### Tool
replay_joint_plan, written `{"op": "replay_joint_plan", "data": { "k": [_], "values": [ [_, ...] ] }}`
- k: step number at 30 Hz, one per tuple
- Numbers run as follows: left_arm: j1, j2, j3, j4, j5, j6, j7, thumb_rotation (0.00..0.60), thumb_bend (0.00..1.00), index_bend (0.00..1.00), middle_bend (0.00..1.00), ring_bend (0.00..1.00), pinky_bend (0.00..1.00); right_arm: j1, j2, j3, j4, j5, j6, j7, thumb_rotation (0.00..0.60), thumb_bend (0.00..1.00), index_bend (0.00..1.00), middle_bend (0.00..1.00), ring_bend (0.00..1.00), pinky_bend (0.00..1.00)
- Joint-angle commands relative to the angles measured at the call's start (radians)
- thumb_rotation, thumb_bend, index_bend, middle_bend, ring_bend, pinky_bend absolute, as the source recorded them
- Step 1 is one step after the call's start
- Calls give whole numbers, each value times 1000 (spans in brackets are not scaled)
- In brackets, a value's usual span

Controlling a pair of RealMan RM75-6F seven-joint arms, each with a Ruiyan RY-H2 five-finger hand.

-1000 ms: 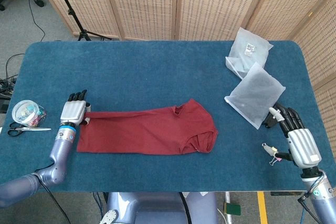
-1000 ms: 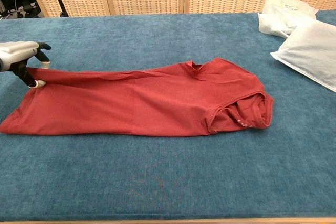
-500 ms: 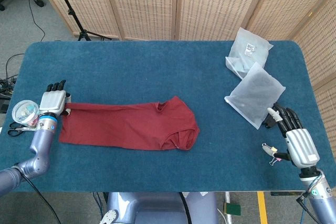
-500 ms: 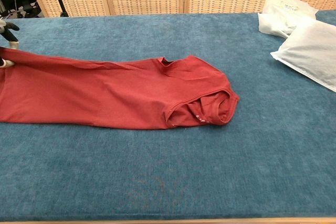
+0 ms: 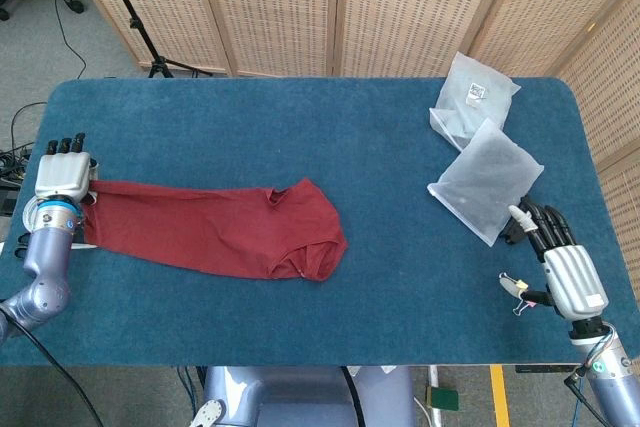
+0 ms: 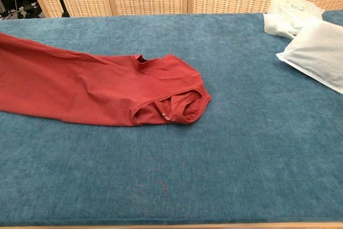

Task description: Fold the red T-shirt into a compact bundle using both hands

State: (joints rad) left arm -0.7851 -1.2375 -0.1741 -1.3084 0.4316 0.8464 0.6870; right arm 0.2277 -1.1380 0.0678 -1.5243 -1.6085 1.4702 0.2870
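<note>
My left hand (image 5: 62, 179) fingers clamp the shirt (image 5: 215, 229) hem at desk (image 5: 300, 137) edge; right hand (image 5: 560, 257) fingers apart, idle.

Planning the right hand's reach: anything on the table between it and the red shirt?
Nothing visible. Bare blue table lies between the right hand and the red shirt. The two plastic bags sit behind the hand, off that line. The left hand is at the shirt's far end.

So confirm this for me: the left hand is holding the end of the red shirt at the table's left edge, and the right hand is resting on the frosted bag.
Not quite. The left hand does hold the red shirt at the table's left edge, but the head view shows the right hand held above the table beside the frosted bag, not on it.
</note>
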Motion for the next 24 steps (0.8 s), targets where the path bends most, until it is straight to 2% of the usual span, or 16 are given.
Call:
{"op": "replay_joint_plan", "data": {
  "k": [1, 15, 24],
  "values": [
    [-6, 9, 7, 30, -18, -19, -4, 600, 615, 762, 0, 0, 0, 1, -1, 0, 0, 0, -1, -2, 600, 0, 0, 0, 0, 0],
    [-30, -57, 16, 258, -37, -140, -68, 600, 617, 763, 0, 0, 0, 4, -8, -2, -2, 4, -15, -23, 600, 0, 0, 0, 0, 0],
    [-42, -66, 22, 270, -41, -133, -60, 600, 621, 764, 0, 0, 0, 5, -7, 1, 1, 8, -16, -14, 600, 0, 0, 0, 0, 0]
  ]
}}
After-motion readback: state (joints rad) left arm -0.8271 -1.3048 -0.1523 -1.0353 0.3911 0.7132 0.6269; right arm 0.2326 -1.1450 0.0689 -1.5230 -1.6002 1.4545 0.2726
